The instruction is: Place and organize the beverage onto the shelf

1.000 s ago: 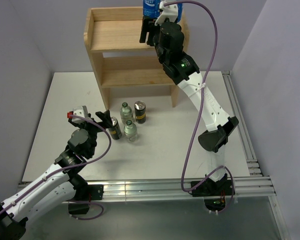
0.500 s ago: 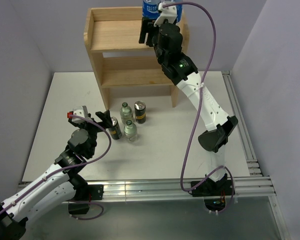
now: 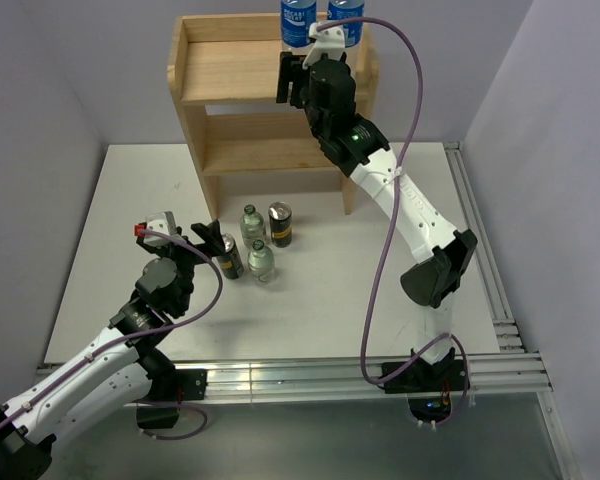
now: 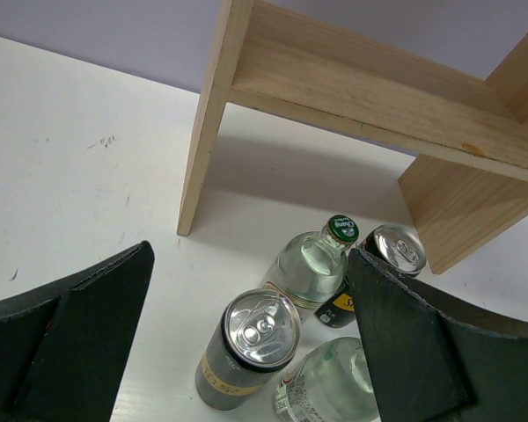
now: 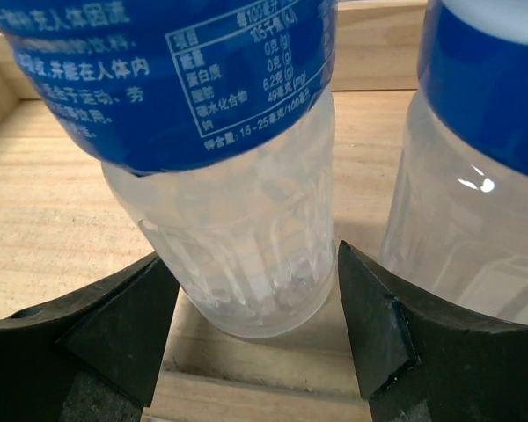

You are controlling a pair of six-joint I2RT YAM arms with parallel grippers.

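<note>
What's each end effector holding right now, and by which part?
Left end effector: nothing, open. Right end effector brackets the clear lower body of a blue-labelled bottle on the shelf; grip cannot be told.

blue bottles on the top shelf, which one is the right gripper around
the left bottle of the pair: it stands between the right gripper's fingers, the other bottle just outside them

Two plastic bottles (image 3: pixel 298 20) on shelf (image 3: pixel 230 75); cans (image 3: pixel 280 224), glass bottles (image 3: pixel 261 260) on table (image 3: pixel 380 280).

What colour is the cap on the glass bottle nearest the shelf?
Its cap is green with white lettering; left wrist view shows it best.
</note>
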